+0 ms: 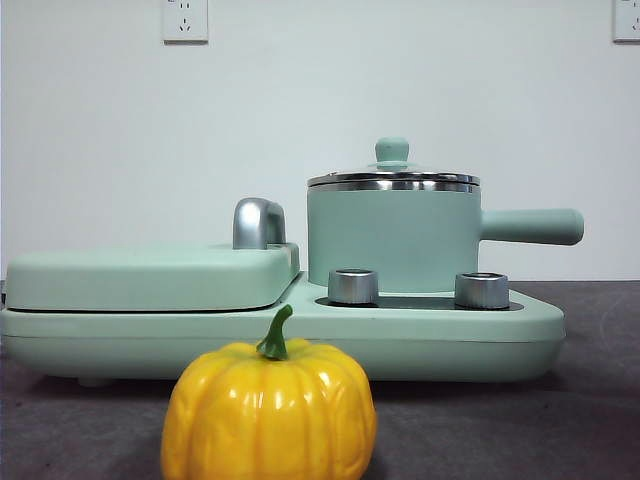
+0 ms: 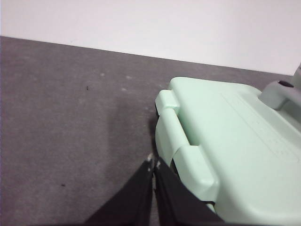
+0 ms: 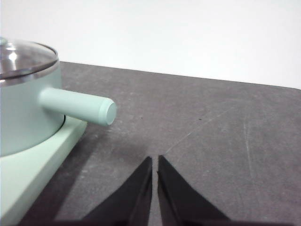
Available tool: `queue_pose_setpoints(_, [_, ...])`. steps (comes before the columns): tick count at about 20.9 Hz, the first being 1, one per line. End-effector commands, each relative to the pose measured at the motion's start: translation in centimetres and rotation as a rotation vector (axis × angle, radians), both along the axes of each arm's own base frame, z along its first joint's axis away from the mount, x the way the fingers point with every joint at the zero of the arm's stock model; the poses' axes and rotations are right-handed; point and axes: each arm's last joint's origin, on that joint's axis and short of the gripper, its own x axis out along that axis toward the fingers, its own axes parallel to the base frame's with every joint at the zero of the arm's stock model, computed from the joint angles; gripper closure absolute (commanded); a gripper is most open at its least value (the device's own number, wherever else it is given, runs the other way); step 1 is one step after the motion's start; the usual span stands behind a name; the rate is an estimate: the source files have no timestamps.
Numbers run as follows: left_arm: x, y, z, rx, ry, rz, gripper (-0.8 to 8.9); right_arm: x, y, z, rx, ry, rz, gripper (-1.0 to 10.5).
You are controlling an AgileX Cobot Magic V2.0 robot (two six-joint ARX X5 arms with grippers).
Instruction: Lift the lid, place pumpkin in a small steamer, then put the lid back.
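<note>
Both grippers hang idle with jaws together, gripping nothing, while the pumpkin waits on the table.

Front view: neither arm shows; the glossy yellow-orange ribbed toy pumpkin (image 1: 269, 410) with its curved green stem stands on the dark grey table (image 1: 560, 420) in front of the wide mint green appliance base (image 1: 430, 345). On that base's right part stands the mint green cylindrical small steamer (image 1: 392, 240), long handle pointing right, with the round clear glass lid (image 1: 392, 177) seated on its rim; the flat mint griddle cover (image 1: 150, 275) lies to its left. Left wrist view: the left gripper (image 2: 153, 162), tips nearly touching, hangs above the table just beside the griddle cover's corner. Right wrist view: the right gripper (image 3: 154, 160), tips closed, hangs over bare table near the steamer's handle end.
</note>
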Motion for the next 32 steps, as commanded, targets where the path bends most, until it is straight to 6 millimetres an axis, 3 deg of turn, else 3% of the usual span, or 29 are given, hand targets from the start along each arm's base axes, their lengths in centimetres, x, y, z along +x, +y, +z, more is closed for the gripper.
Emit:
queue_pose_setpoints(1, [0.1, 0.0, -0.5, -0.102, 0.028, 0.014, 8.07, 0.0, 0.0, 0.0, 0.141, 0.004, -0.005, 9.3])
queue_pose_setpoints(8, [0.2, 0.0, -0.1, -0.422, 0.044, 0.043, 8.07, 0.0, 0.0, 0.3, 0.374, 0.006, -0.005, 9.3])
queue_pose_setpoints(18, [-0.2, 0.1, 3.5, -0.414, -0.284, 0.003, 8.05, -0.5, 0.0, 3.4, 0.406, -0.151, 0.044, 9.3])
queue_pose_setpoints(32, [-1.9, 0.2, 9.2, -0.24, -0.373, 0.018, 8.05, -2.7, 0.1, 9.0, 0.244, -0.296, 0.102, 9.3])
